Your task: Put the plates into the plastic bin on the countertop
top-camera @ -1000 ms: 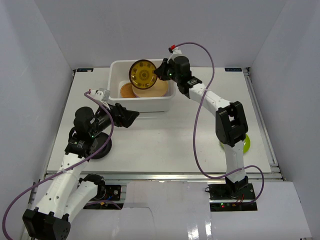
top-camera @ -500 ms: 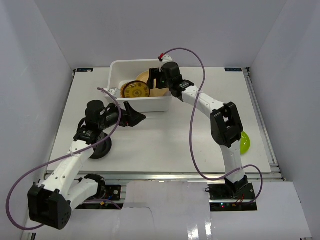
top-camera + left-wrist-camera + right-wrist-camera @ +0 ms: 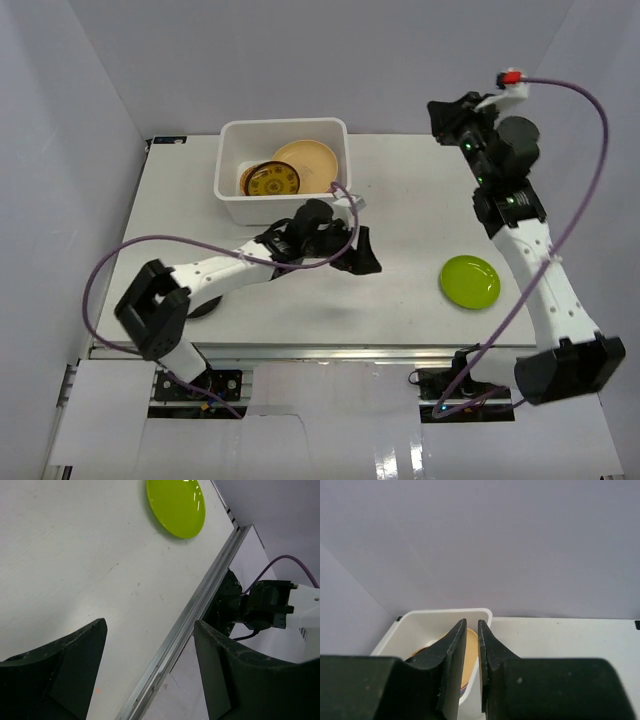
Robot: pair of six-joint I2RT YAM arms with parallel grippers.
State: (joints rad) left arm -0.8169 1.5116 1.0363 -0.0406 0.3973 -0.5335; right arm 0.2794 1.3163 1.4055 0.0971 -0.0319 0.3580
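The white plastic bin (image 3: 228, 190) stands at the back of the countertop (image 3: 400, 200). It holds a patterned yellow-brown plate (image 3: 272, 181) leaning on a tan plate (image 3: 308, 160). A lime green plate (image 3: 470, 281) lies at the right, also in the left wrist view (image 3: 176, 506). A black plate (image 3: 205, 305) lies at the front left, mostly hidden by my left arm. My left gripper (image 3: 360, 252) is open and empty, low over the table's middle (image 3: 150, 625). My right gripper (image 3: 445, 118) is raised at the back right, shut and empty (image 3: 472, 622), facing the bin (image 3: 420, 622).
The metal front rail (image 3: 190, 625) runs past my left gripper, with the right arm's base (image 3: 260, 605) beyond it. White walls enclose the table on three sides. A purple cable (image 3: 130, 250) loops over the left half of the table.
My right gripper let go of the patterned plate, which now rests in the bin, and swung up to the back right. My left arm stretched right toward the lime green plate.
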